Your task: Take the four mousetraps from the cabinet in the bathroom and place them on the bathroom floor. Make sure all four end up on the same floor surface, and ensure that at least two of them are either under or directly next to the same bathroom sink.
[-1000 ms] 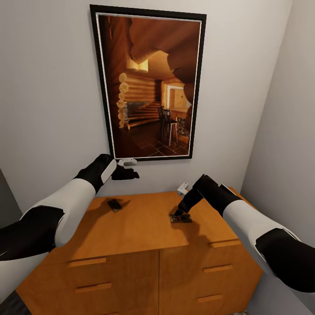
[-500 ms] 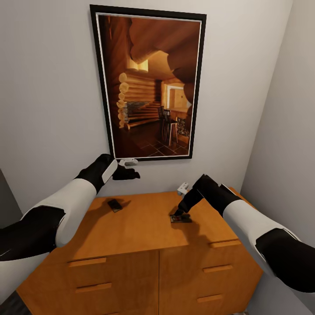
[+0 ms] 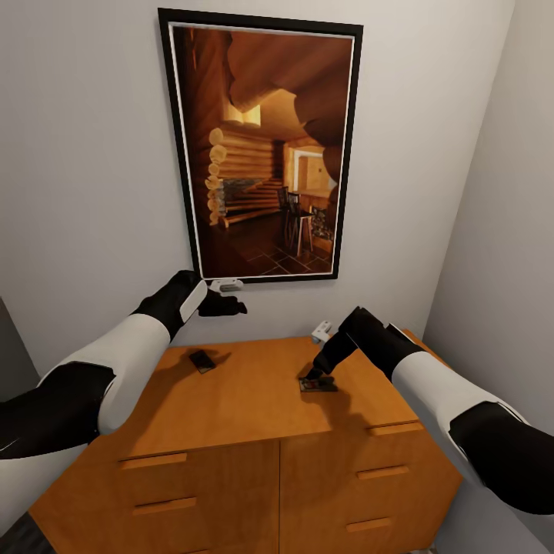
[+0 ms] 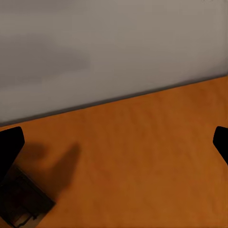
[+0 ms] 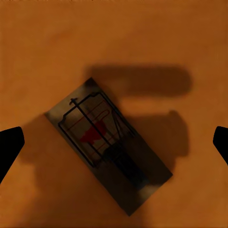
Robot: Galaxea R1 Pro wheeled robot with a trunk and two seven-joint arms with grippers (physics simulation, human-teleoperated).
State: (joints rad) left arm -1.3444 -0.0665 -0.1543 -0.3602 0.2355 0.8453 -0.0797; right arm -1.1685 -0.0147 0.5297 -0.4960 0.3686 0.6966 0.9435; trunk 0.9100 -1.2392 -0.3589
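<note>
Mousetraps: one lies under the wide-spread right gripper; another at nine o'clock on the cabinet, below the wide left gripper.

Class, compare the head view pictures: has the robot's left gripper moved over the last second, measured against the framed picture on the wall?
Yes, barely: the left gripper has crept slightly right beneath the framed picture, while the mousetrap on the cabinet stays put.
</note>
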